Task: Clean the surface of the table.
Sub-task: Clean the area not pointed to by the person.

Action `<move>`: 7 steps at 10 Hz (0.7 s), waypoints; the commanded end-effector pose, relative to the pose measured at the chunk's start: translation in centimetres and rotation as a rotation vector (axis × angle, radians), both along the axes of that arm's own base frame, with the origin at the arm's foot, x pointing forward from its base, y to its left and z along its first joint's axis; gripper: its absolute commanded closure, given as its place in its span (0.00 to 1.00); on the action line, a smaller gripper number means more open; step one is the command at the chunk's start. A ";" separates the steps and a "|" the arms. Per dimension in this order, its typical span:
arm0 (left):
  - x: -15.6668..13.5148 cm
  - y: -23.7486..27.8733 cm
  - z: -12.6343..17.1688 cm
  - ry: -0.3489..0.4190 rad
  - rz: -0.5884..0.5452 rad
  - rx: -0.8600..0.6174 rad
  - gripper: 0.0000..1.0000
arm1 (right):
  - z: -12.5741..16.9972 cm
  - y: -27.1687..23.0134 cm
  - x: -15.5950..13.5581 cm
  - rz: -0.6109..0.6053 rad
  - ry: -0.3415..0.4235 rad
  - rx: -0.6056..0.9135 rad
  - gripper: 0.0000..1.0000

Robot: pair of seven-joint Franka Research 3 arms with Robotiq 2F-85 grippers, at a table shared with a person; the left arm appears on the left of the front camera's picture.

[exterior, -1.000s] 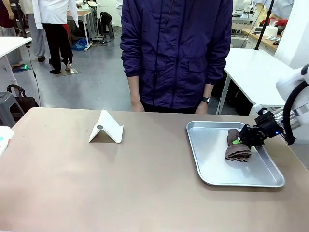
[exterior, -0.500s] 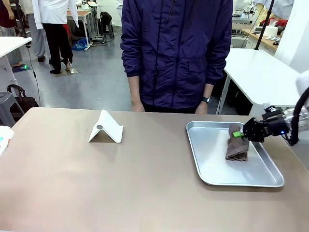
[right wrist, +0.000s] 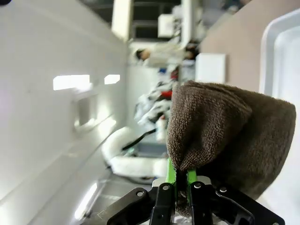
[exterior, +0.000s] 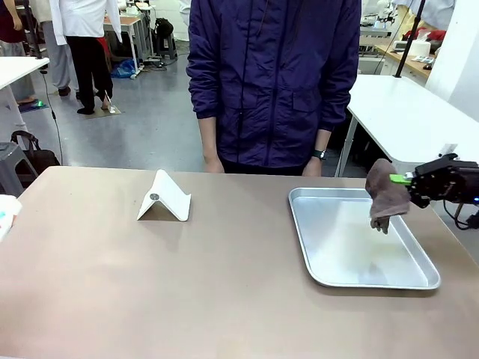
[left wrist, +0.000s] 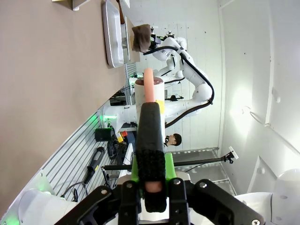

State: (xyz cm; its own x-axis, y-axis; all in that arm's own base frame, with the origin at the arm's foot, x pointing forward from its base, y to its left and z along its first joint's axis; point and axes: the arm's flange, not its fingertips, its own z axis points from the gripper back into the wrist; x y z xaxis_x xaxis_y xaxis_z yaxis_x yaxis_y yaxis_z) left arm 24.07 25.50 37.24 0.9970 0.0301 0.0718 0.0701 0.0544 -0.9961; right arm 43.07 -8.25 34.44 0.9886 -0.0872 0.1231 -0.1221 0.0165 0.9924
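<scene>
The right gripper (exterior: 401,179), clamped on just a fold of the cloth (exterior: 386,196), holds it above the tray (exterior: 329,278) at the right end of the table (exterior: 187,284), so a loose pinch could drop it before wiping.

No writing, label, brand mark or number can be read anywhere, whether on the table (exterior: 150,284), the metal tray (exterior: 419,280), the white folded stand (exterior: 165,198) or the person's purple jacket (exterior: 273,82).
</scene>
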 end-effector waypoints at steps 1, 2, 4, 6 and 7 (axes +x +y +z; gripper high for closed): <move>-0.2 0.5 0.7 0.006 0.002 -0.014 0.97 | 0.4 -0.9 -2.3 0.135 -0.033 0.105 0.90; -0.2 0.5 0.7 0.006 0.002 -0.014 0.97 | 0.7 -1.1 -3.7 0.163 -0.051 0.119 0.90; -0.2 0.5 0.7 0.006 0.002 -0.014 0.97 | 0.7 -0.9 -5.1 0.116 -0.076 0.054 0.90; -0.2 0.5 0.7 0.006 0.002 -0.014 0.97 | 0.7 -1.0 -4.1 0.147 -0.036 0.098 0.90; -0.2 0.5 0.7 0.006 0.002 -0.014 0.97 | 0.7 -1.0 -4.1 0.147 -0.036 0.098 0.90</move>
